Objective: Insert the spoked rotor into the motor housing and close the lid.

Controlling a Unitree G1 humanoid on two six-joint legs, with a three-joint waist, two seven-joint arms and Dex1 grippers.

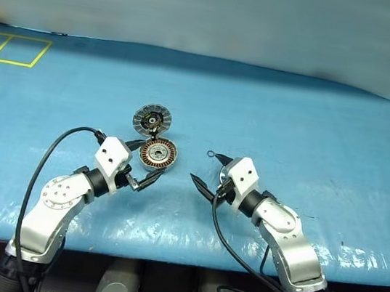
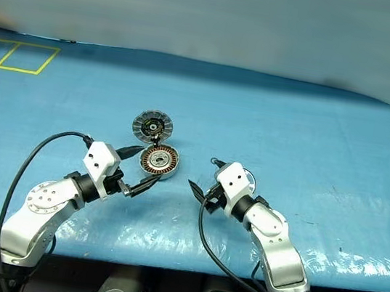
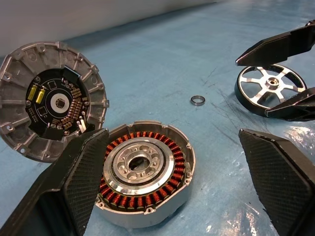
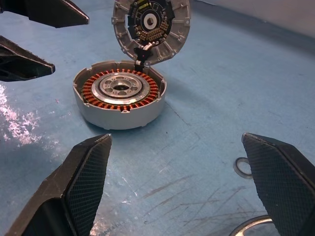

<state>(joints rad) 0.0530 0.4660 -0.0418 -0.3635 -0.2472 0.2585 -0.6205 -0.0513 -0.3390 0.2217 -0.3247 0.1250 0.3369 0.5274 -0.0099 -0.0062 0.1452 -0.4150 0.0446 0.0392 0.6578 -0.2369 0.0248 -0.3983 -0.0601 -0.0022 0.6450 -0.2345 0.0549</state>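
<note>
The motor housing (image 1: 158,154) sits on the blue mat with copper windings showing around a silver centre. Joined at its far edge, the lid (image 1: 153,119) stands swung back, its segmented rim and black circuit face in sight. My left gripper (image 1: 150,160) is open, its fingers (image 3: 81,172) on either side of the housing's near edge without touching it. The spoked rotor (image 3: 266,90) lies flat on the mat under my right gripper (image 1: 205,167), which is open and holds nothing. Only an arc of the rotor's rim (image 4: 251,225) shows in the right wrist view.
A tiny silver ring (image 3: 198,100) lies loose on the mat between the housing and the rotor. The blue mat (image 1: 314,134) stretches wide on both sides, with yellow tape squares (image 1: 18,50) at the far left. The table's front edge runs just below both arms.
</note>
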